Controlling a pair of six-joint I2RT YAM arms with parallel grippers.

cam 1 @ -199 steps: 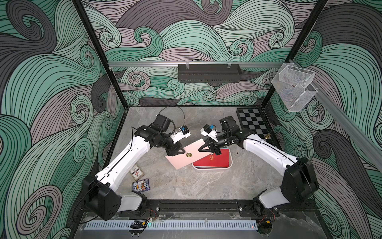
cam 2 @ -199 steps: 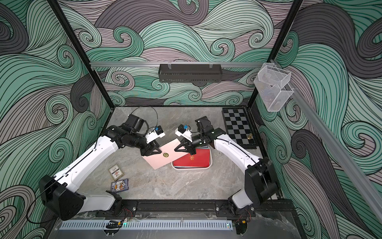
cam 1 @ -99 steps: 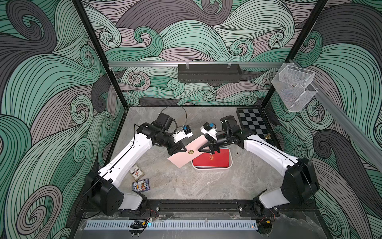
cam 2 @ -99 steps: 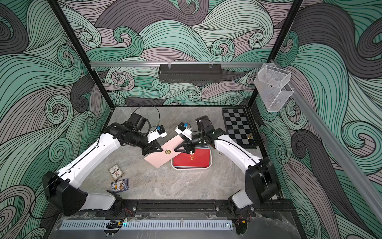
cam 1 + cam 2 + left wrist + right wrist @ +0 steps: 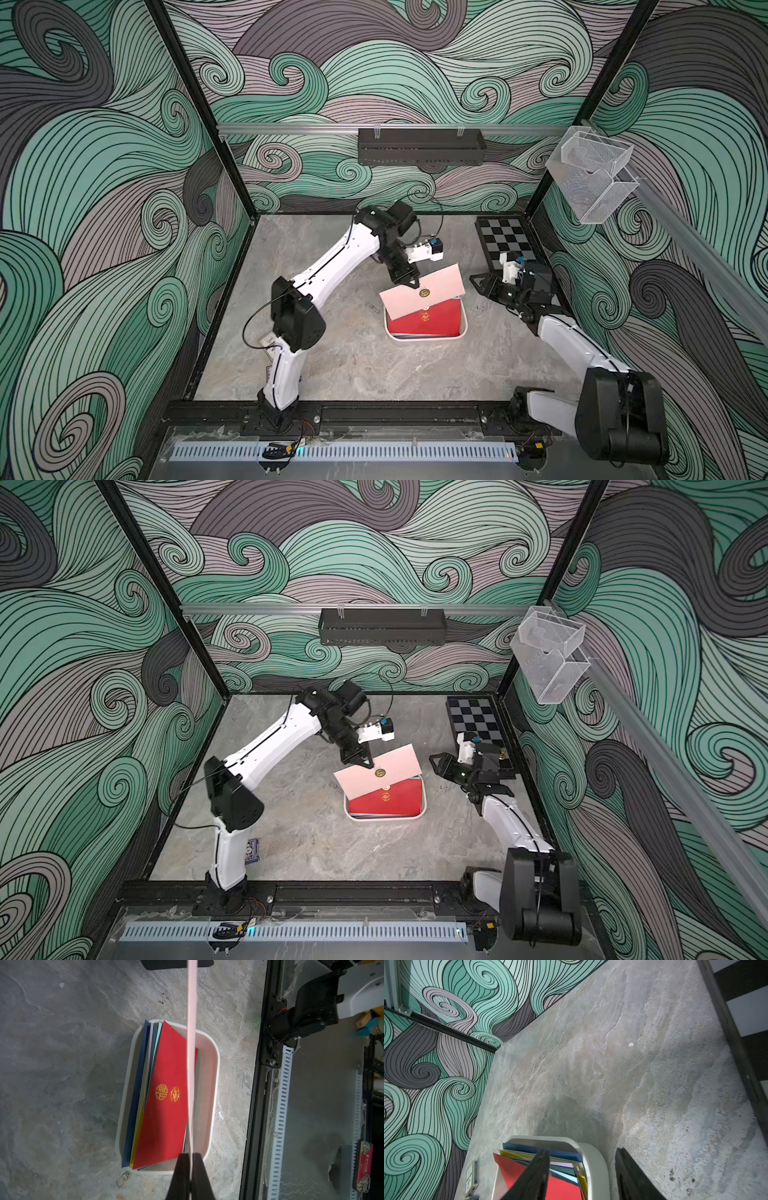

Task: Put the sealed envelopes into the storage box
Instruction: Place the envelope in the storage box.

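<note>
One pink sealed envelope (image 5: 422, 293) hangs tilted over the white storage box (image 5: 426, 337), pinched by the closed left fingers (image 5: 182, 1176); right fingers (image 5: 537, 1176) stand apart, empty, to its right. Level it, lower, then release.

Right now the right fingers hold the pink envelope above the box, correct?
No, the left fingers hold the pink envelope above the box; the left wrist view shows it. The right fingers are open, empty.

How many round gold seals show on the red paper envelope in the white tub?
2: one seal beside another at the red envelope's middle; the pink envelope may hide more.
</note>
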